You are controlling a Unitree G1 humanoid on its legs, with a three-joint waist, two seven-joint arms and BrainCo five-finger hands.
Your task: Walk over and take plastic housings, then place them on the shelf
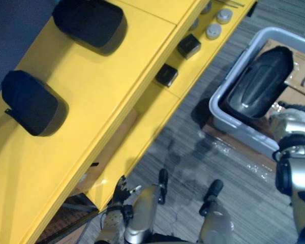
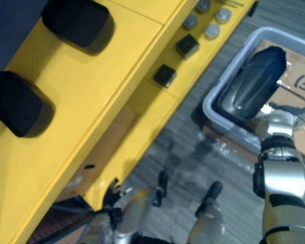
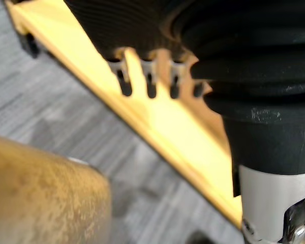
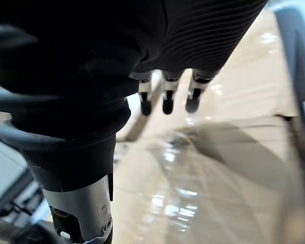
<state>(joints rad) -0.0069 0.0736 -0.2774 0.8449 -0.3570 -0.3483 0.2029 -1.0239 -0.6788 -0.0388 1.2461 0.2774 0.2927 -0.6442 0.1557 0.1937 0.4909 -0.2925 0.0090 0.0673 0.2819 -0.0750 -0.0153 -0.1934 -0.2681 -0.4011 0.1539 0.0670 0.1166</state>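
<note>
The next plastic housing (image 1: 259, 84) lies in a grey bin (image 1: 244, 131) on the floor, to the right of the yellow shelf (image 1: 117, 91). The bin is set on flattened cardboard (image 4: 234, 101).

**Position of the housing.** Its long axis is seen to run on a diagonal, from the near left corner of the bin up and away to the right. The far end lies short of the far rim.

**Right hand.** The right hand (image 2: 275, 122) is found just beside the near end of the housing, on its right side. In the right wrist view the fingers (image 4: 166, 99) are shown straight and relaxed over bare cardboard, with nothing grasped. Whether the hand touches the housing cannot be told.

**Left hand.** The left hand (image 1: 121, 191) is held low by the front edge of the shelf, well apart from the bin. Its fingers (image 3: 150, 87) are extended and nothing is held.

**Relation governing the next move.** The housing lies ahead and to the left of the right hand, which is judged by far the nearer hand. A grasp across the narrow width at the near end is judged more suitable than one along the length.

**Progress.** Two housings (image 1: 89, 23) (image 1: 30, 101) are already set on the top of the shelf.
</note>
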